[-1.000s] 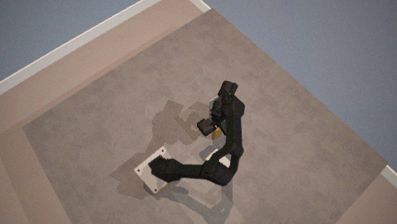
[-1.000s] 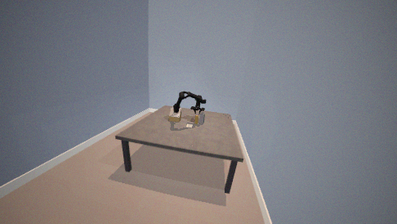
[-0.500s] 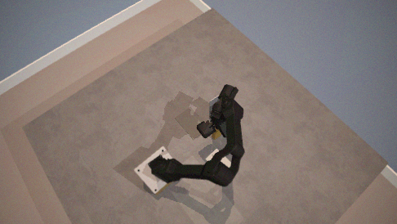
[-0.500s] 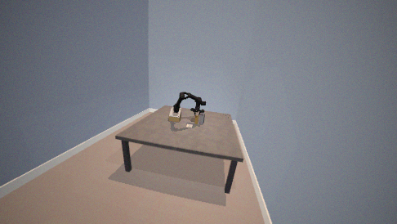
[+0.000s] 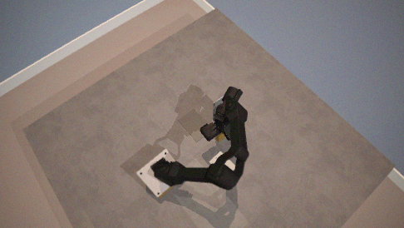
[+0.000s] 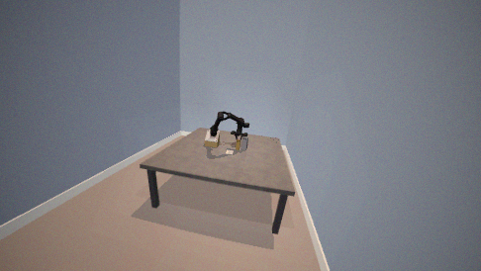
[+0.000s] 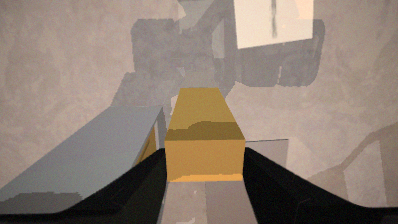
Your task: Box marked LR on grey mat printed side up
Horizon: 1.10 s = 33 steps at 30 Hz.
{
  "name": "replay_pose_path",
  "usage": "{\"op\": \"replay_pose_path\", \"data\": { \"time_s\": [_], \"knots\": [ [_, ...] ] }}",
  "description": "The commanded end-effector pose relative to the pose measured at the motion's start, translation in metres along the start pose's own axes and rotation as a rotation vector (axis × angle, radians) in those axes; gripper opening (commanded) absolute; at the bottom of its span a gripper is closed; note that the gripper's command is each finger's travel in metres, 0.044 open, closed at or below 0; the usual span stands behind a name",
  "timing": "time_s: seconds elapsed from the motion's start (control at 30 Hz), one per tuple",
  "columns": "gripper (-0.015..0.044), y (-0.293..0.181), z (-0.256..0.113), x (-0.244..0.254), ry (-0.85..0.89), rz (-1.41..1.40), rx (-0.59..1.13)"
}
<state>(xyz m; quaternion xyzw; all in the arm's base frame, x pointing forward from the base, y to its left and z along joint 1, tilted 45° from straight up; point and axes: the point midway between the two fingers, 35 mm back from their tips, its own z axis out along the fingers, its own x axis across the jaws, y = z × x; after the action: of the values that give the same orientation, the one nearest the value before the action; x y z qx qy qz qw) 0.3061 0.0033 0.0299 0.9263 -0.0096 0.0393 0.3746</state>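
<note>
Claw (image 5: 220,130) (image 6: 239,136) (image 7: 204,155) grasps yellow box (image 5: 220,137) (image 6: 238,145) (image 7: 205,160) beside bin (image 6: 244,143) (image 7: 100,150); code unreadable. Placing it face-up and releasing apparently remain.

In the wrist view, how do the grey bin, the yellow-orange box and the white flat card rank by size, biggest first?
By visible area:
1. Grey bin
2. Yellow-orange box
3. White flat card, cut off by the picture's edge, so its full size is unsure.

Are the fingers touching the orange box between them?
Touching. The wrist view shows the fingers meeting the orange box at its left and right edges, with no gap visible on either side.
</note>
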Motion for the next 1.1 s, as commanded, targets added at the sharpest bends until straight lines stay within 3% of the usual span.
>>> {"op": "replay_pose_path", "data": {
  "time_s": [0.0, 1.07],
  "knots": [
    [0.0153, 0.000, 0.000, 0.000, 0.000, 0.001, 0.000],
    [0.0153, -0.022, -0.014, -0.014, 0.002, -0.020, 0.003]
  ]
}}
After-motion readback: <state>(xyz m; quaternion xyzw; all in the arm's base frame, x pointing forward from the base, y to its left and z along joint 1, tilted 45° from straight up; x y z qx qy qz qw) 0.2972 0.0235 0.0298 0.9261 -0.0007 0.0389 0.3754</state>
